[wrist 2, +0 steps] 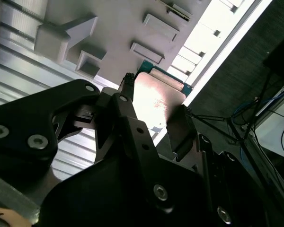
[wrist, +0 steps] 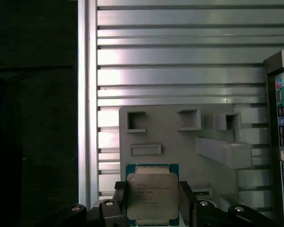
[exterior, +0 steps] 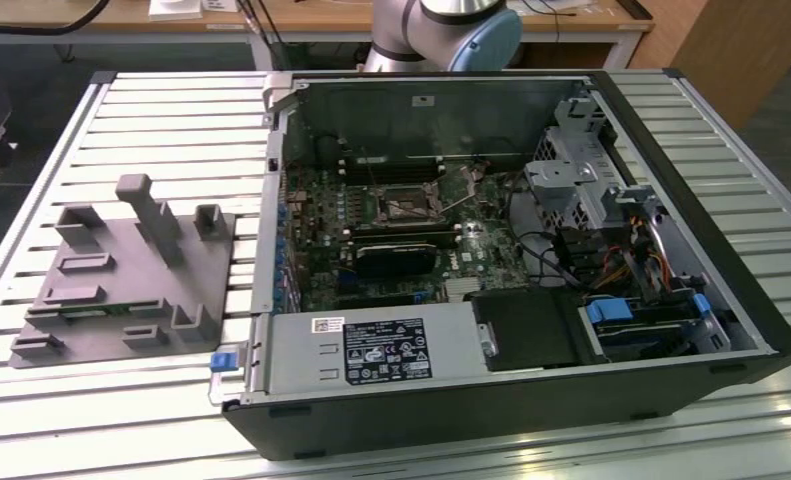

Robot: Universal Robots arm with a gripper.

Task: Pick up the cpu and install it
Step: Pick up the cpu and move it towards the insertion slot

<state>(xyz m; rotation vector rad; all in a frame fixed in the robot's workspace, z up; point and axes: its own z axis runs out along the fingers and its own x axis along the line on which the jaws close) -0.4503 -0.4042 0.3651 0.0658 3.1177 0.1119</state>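
The cpu (wrist: 152,189), a flat square chip with a silver-grey metal top and a thin green rim, hangs high above the grey studded tray (wrist: 180,142). My gripper (wrist: 153,201) is shut on it, one dark finger (wrist: 119,198) pressed against each of two opposite edges. The second wrist view shows the cpu (wrist 2: 156,94) as a shiny plate between the black fingers (wrist 2: 128,101), with the tray (wrist 2: 109,19) far beyond it. In the exterior view the open computer case holds the green circuit board with its metal-framed socket (exterior: 409,207).
The case (exterior: 502,250) lies open on a slatted metal table (exterior: 168,120), to the exterior view's right of the tray (exterior: 102,290). Drive cages and cables (exterior: 609,220) fill the case's right side, a power supply (exterior: 368,350) its front. The arm's base (exterior: 449,30) stands behind the case.
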